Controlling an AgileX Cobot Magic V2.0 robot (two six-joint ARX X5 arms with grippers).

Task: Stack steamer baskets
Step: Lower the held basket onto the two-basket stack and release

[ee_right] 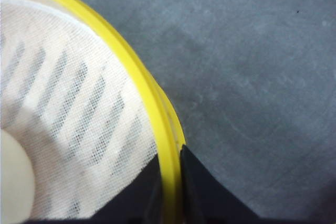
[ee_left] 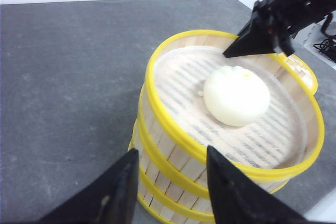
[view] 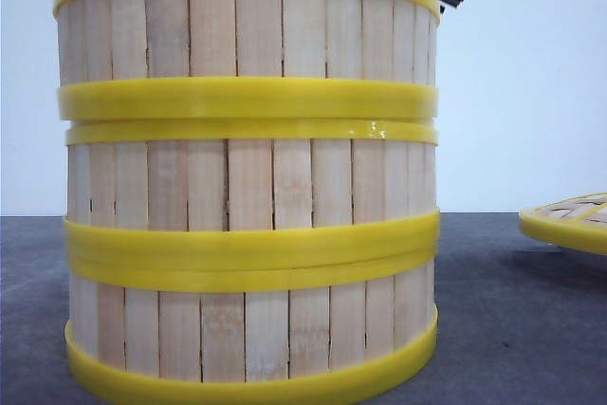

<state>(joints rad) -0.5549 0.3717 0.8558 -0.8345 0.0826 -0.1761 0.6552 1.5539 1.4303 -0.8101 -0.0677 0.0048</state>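
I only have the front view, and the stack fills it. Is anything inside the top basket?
Observer: Yes, one white bun sits on a cloth liner in the top basket.
Operator: Where is the right hand?
Observer: The right hand is closed on that basket's rim, one finger inside and one outside.
Operator: And the left?
Observer: The left hand is open beside the stack, touching nothing.
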